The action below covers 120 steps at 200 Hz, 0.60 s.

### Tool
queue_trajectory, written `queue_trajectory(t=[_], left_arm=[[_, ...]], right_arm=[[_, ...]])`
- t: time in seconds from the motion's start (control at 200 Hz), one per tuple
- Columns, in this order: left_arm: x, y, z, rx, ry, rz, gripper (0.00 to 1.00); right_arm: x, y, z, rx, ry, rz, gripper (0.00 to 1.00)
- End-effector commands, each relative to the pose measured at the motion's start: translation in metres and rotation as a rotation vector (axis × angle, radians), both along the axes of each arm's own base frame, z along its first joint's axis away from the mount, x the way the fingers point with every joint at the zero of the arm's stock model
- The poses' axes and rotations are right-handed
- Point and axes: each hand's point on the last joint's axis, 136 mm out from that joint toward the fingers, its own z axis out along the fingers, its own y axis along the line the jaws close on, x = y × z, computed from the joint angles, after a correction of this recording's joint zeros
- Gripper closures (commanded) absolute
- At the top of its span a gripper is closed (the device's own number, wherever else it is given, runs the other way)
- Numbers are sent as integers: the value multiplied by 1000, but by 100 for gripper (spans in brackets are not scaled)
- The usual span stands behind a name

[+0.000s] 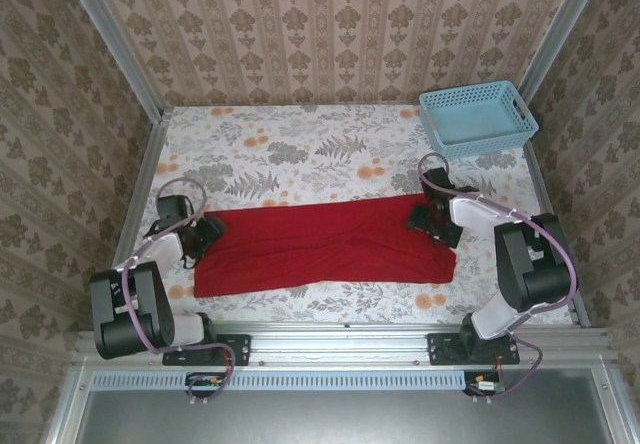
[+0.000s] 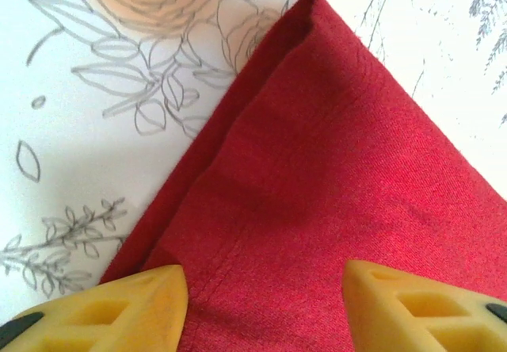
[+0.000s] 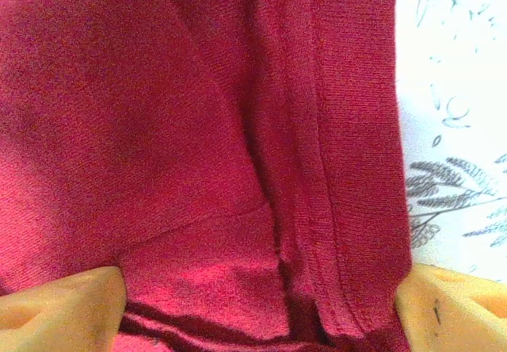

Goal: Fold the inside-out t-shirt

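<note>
Left gripper (image 1: pixel 203 232) and right gripper (image 1: pixel 428 214), top view: each sits at one end of the red t-shirt (image 1: pixel 320 244), a long band on the near side of the basket (image 1: pixel 485 144); the right takes the end closer to the basket. Left wrist view: fingers (image 2: pixel 135 304) apart over a layered corner, pinching nothing. Right wrist view: fingers (image 3: pixel 71 296) wide, straddling a hem, empty. Risk: closing on one layer only would peel the fold open.

No writing anywhere — no labels, no numbers.
</note>
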Motion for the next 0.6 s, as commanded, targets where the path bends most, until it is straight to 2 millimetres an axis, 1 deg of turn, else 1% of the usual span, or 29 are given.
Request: queue_trajectory(t=[0.0, 0.145, 0.155, 0.225, 0.32, 0.34, 0.345, 0.41, 0.505, 0.595], left_arm=[[-12, 5, -18, -22, 70, 38, 45], [-8, 8, -14, -21, 61, 42, 45], [-8, 8, -14, -22, 61, 42, 45], [-9, 8, -14, -24, 61, 42, 46], [-11, 7, -14, -23, 60, 42, 46], [-11, 8, -14, -22, 59, 42, 46], [-11, 8, -14, -21, 58, 43, 46], [-12, 7, -14, -20, 60, 41, 46], [-16, 7, -14, -17, 63, 40, 46], [-18, 5, -14, -12, 60, 30, 46]], right_arm=[[-2, 1, -5, -34, 19, -13, 15], [3, 5, -4, -53, 13, 11, 29], [-1, 4, -6, -61, 32, 14, 30], [-2, 5, -6, -92, 47, 38, 38], [-1, 8, -6, -131, 60, 66, 53], [-1, 9, -6, -133, 61, 70, 57], [-1, 9, -6, -133, 62, 71, 60], [0, 10, -6, -127, 57, 78, 77], [0, 10, -5, -120, 52, 85, 100], [0, 2, 3, -132, 33, 78, 100]])
